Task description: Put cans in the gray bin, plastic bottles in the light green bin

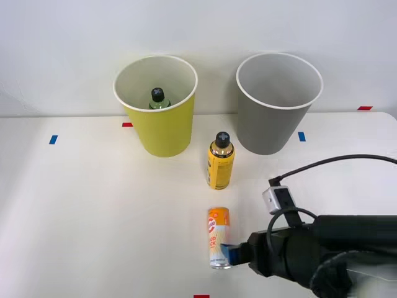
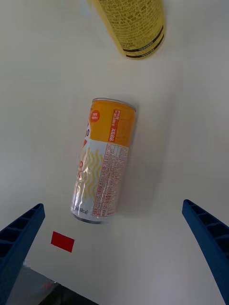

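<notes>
A slim can (image 1: 218,237), orange top fading to a cream body, lies on its side on the white table near the front edge. My right gripper (image 1: 231,253) hovers at the can's lower end. In the right wrist view the blue fingers (image 2: 21,236) stand wide apart at the corners, open, with the can (image 2: 104,161) lying between and beyond them, untouched. The light green bin (image 1: 162,127) stands at the back left with a green plastic bottle (image 1: 159,98), black cap up, inside it. The gray bin (image 1: 273,124) stands at the back right.
A yellow bottle (image 1: 221,162) with a black screw cap stands upright between the bins and the can, its base showing in the wrist view as well (image 2: 136,26). Red tape (image 2: 62,241) marks the table's front edge beside the can. Blue and red tape marks dot the table's back.
</notes>
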